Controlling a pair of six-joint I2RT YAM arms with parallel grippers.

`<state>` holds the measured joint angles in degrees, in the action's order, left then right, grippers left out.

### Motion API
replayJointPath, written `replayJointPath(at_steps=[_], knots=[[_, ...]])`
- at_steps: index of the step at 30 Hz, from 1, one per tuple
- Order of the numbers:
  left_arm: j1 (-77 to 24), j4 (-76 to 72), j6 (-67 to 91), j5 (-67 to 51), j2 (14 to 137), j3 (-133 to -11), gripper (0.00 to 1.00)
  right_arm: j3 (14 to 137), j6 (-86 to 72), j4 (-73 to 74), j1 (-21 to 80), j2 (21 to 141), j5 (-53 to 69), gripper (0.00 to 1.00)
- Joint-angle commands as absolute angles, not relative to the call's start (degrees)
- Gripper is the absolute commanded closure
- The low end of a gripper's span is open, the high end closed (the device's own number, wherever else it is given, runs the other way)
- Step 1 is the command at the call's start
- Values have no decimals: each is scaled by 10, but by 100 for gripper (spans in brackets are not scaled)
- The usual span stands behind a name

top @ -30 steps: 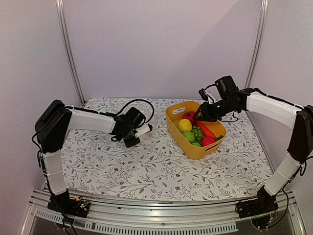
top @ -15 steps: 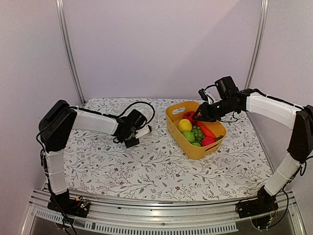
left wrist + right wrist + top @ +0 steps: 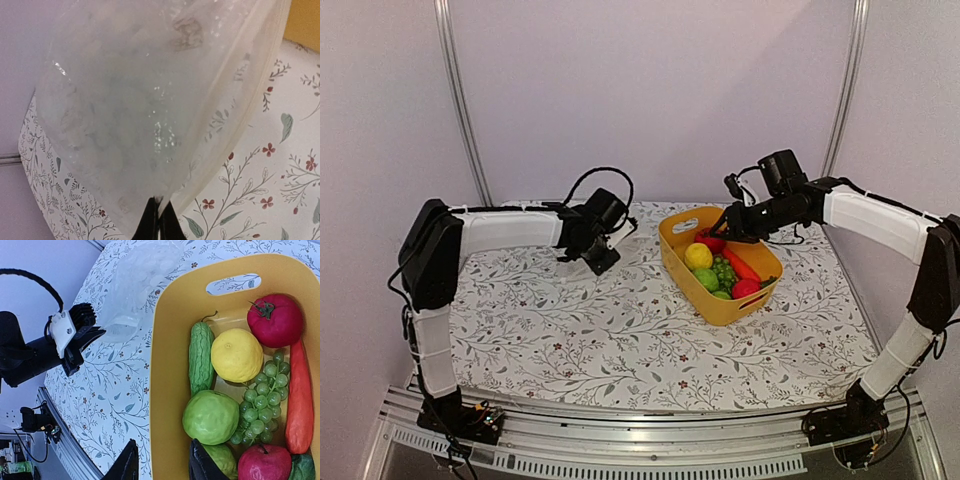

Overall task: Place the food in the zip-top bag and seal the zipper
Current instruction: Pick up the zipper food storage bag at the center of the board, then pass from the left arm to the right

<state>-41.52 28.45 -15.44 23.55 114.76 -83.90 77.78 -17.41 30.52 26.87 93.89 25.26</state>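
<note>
Two slim robot arms. The left arm [image 3: 510, 228] and the right arm [image 3: 875, 222] each have long links in white covers, joined by bulky, rounded black joints. The left gripper [image 3: 101, 332] is black, with a small white block [image 3: 62, 331] on its side. The right gripper [image 3: 162, 464] ends in two tapering black fingers. A thick black cable [image 3: 603, 176] loops above the left wrist, and thinner black wires [image 3: 738, 186] curl at the right wrist. The near bases [image 3: 470, 420] are black, with wiring.
</note>
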Motion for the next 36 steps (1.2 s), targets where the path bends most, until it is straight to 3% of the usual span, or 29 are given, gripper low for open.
replayJointPath(at_steps=[1,8,12,20,25,28,34,35,36], knots=[[-421,375,24,166,1102,-930,100,832,-194,306,304,941,230,66],[-458,420,146,104,1092,-1010,100,906,-224,318,359,1001,238,61],[-470,422,174,84,1083,-1026,100,941,-229,305,376,1027,263,55],[-476,398,190,56,1052,-1023,100,957,-267,270,383,1052,264,53],[-481,389,189,51,1026,-1017,100,962,-304,283,383,1071,194,65],[-486,382,184,44,1013,-1000,100,968,-323,282,383,1083,179,86],[-493,378,188,77,1001,-967,100,978,-340,280,384,1098,184,100],[-493,377,195,90,1001,-962,97,978,-342,277,384,1097,187,100],[-494,376,203,103,1003,-957,88,977,-343,273,385,1096,193,100]])
